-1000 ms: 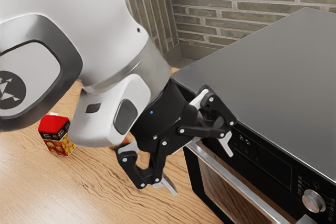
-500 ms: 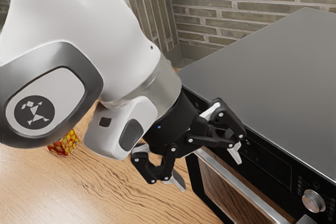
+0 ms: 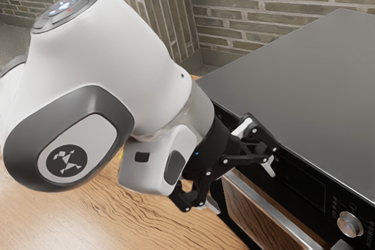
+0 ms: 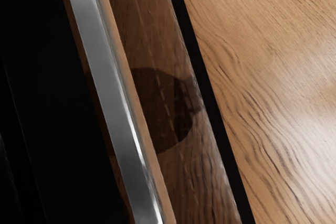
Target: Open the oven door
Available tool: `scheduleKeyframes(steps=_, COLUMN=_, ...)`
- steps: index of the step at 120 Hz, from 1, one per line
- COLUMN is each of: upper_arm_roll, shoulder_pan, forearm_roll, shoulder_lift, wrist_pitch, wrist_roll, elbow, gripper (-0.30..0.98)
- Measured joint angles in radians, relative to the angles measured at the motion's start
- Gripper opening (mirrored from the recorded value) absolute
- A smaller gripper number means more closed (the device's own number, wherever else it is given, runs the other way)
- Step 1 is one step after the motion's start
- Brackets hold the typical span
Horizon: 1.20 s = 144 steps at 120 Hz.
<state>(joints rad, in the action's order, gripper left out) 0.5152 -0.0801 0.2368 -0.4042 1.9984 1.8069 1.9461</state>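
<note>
The oven door (image 3: 245, 213) shut before you, dark glass mirroring the wood grain, black frame, straight silver handle (image 3: 275, 213) along it, door and handle just ahead of your end effector (image 3: 241, 188), its two fingers standing wide apart, nothing clamped between them.

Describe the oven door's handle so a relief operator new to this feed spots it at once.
Start with the big, boxy oven with a flat grey top at the exterior view's right. On its front, below the black control panel, a straight silver metal bar crosses the door. It is long and slim, unlike the round silver knob on the panel.
</note>
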Motion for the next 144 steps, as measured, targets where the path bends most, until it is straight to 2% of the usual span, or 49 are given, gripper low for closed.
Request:
scheduleKeyframes(steps=86, upper_arm_roll=-0.015, shoulder_pan=0.002, forearm_roll=-0.001, shoulder_lift=-0.08, wrist_pitch=0.11, wrist_roll=-0.046, elbow=0.182, gripper=0.7)
scheduleKeyframes(steps=90, upper_arm_roll=-0.015, shoulder_pan=0.011, forearm_roll=0.002, shoulder_lift=-0.136, wrist_pitch=0.113, wrist_roll=-0.047, elbow=0.222, gripper=0.67)
scheduleKeyframes(steps=93, upper_arm_roll=-0.024, shoulder_pan=0.045, forearm_roll=0.004, shoulder_lift=-0.234, wrist_pitch=0.111, wrist_roll=-0.048, elbow=0.279, gripper=0.61)
scheduleKeyframes(steps=94, upper_arm_roll=-0.032, shoulder_pan=0.063, forearm_roll=0.005, shoulder_lift=-0.279, wrist_pitch=0.107, wrist_roll=-0.048, elbow=0.3, gripper=0.58)
scheduleKeyframes(steps=98, upper_arm_roll=-0.071, shoulder_pan=0.164, forearm_roll=0.009, shoulder_lift=-0.568, wrist_pitch=0.053, wrist_roll=-0.052, elbow=0.352, gripper=0.6)
scheduleKeyframes(steps=100, upper_arm_roll=-0.098, shoulder_pan=0.206, forearm_roll=0.009, shoulder_lift=-0.696, wrist_pitch=0.015, wrist_roll=-0.056, elbow=0.316, gripper=0.61)
scheduleKeyframes(steps=102, upper_arm_roll=-0.144, shoulder_pan=0.234, forearm_roll=0.0, shoulder_lift=-0.761, wrist_pitch=-0.026, wrist_roll=-0.063, elbow=0.206, gripper=0.62)
scheduleKeyframes(steps=105, upper_arm_roll=-0.232, shoulder_pan=0.21, forearm_roll=-0.035, shoulder_lift=-0.668, wrist_pitch=-0.083, wrist_roll=-0.082, elbow=-0.043, gripper=0.63)
scheduleKeyframes(steps=110, upper_arm_roll=-0.357, shoulder_pan=0.118, forearm_roll=-0.092, shoulder_lift=-0.29, wrist_pitch=-0.209, wrist_roll=-0.143, elbow=-0.47, gripper=0.64)
scheduleKeyframes(steps=113, upper_arm_roll=-0.393, shoulder_pan=0.056, forearm_roll=-0.129, shoulder_lift=-0.079, wrist_pitch=-0.283, wrist_roll=-0.208, elbow=-0.625, gripper=0.64)
scheduleKeyframes(steps=117, upper_arm_roll=-0.426, shoulder_pan=-0.008, forearm_roll=-0.164, shoulder_lift=0.119, wrist_pitch=-0.36, wrist_roll=-0.293, elbow=-0.746, gripper=0.65)
scheduleKeyframes(steps=122, upper_arm_roll=-0.42, shoulder_pan=-0.058, forearm_roll=-0.195, shoulder_lift=0.308, wrist_pitch=-0.43, wrist_roll=-0.394, elbow=-0.823, gripper=0.66)
scheduleKeyframes(steps=126, upper_arm_roll=-0.408, shoulder_pan=-0.082, forearm_roll=-0.218, shoulder_lift=0.391, wrist_pitch=-0.475, wrist_roll=-0.469, elbow=-0.854, gripper=0.66)
scheduleKeyframes(steps=133, upper_arm_roll=-0.402, shoulder_pan=-0.108, forearm_roll=-0.245, shoulder_lift=0.476, wrist_pitch=-0.526, wrist_roll=-0.592, elbow=-0.869, gripper=0.67)
scheduleKeyframes(steps=144, upper_arm_roll=-0.403, shoulder_pan=-0.107, forearm_roll=-0.249, shoulder_lift=0.557, wrist_pitch=-0.57, wrist_roll=-0.76, elbow=-0.784, gripper=0.68)
